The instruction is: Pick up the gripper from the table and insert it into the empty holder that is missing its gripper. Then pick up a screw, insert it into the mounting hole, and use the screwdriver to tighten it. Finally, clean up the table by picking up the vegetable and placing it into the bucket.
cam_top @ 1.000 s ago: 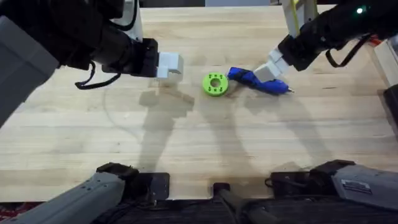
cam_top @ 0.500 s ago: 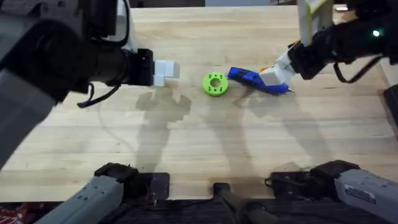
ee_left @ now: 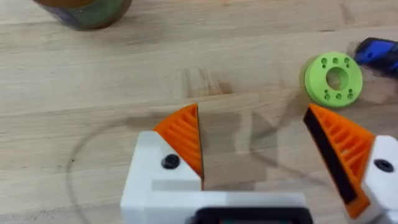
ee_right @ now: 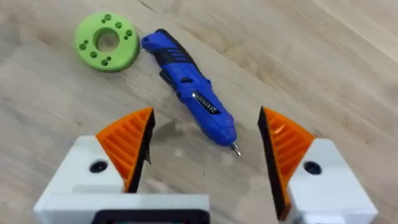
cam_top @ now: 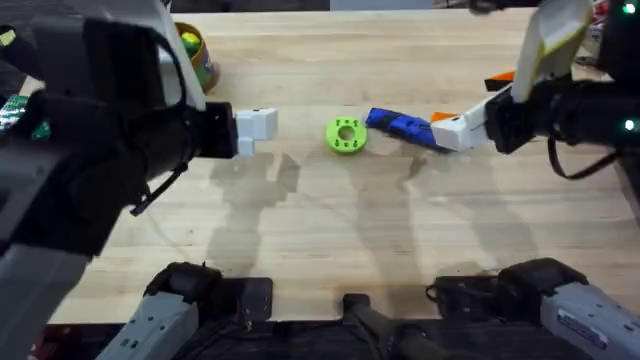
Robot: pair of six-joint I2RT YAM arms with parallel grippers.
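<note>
The screwdriver [ee_right: 189,87] lies flat on the table [cam_top: 330,225], its thin silver tip just in front of the right claw [ee_right: 205,149] and its blue body running away from that claw toward the green disc [ee_right: 107,41]; a small silver label sits on its body, but the writing is too small to read; the right claw hangs just beside the tip with its orange ribbed pads [ee_right: 130,146] wide apart, holding nothing. The green disc, with a centre hole and small holes around it, is beyond the rear end of the screwdriver, close but apart from it. The left claw [ee_left: 255,155] is farther along on the other side of the disc, its pads also apart and empty; the bucket [cam_top: 193,52] stands well beyond the left claw, near the far table edge; its label band cannot be read.
</note>
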